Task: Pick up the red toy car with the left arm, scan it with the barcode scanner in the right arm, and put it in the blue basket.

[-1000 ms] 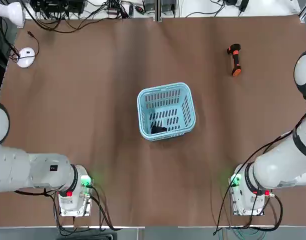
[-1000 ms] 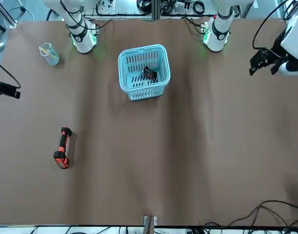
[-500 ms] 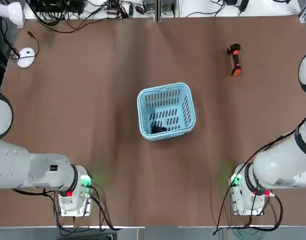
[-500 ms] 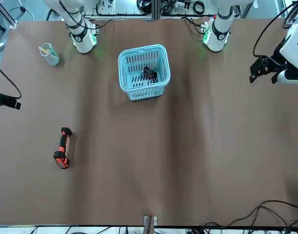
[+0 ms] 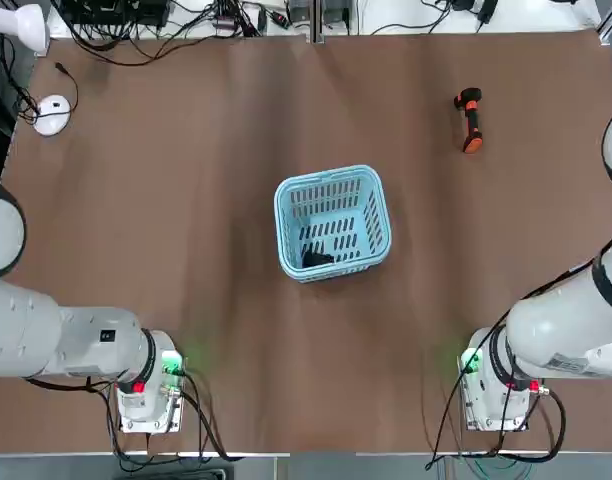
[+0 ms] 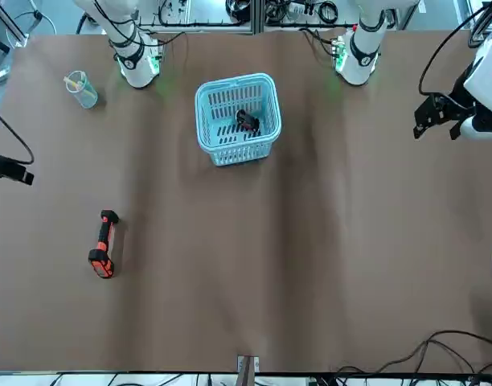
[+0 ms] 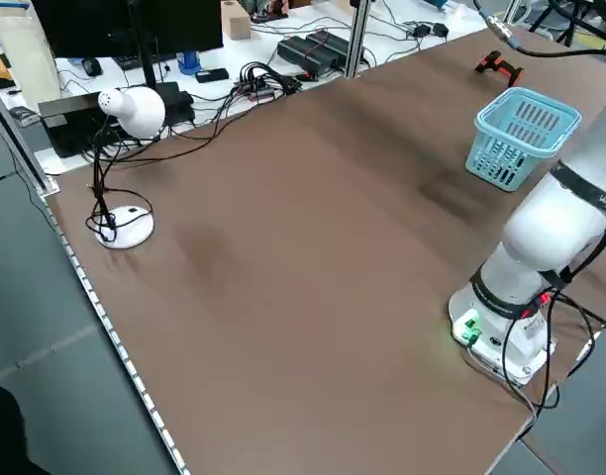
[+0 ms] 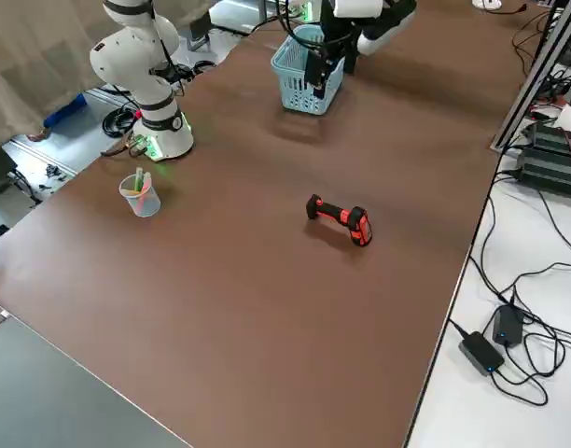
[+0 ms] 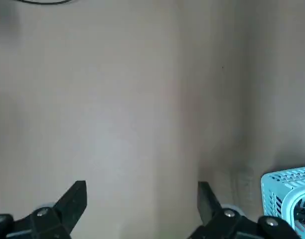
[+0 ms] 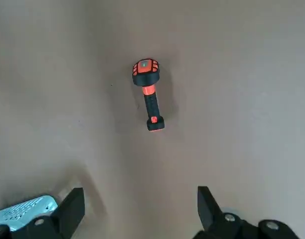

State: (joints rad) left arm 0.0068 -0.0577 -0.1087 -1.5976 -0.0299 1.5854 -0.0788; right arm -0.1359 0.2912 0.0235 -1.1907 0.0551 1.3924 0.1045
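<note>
Heads-up: car (image 6: 247, 121) lies in the basket (image 6: 216, 138), scanner (image 6: 102, 245) lies apart on the table. Left gripper (image 9: 141, 195) and right gripper (image 10: 141, 203) both spread, empty. You are clear of the basket.

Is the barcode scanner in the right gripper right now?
No, the barcode scanner lies on the table, apart from the open right gripper.

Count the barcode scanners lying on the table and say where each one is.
1. The barcode scanner lies on its side on the bare table, far from the robot on its right side, apart from the blue basket.
</note>
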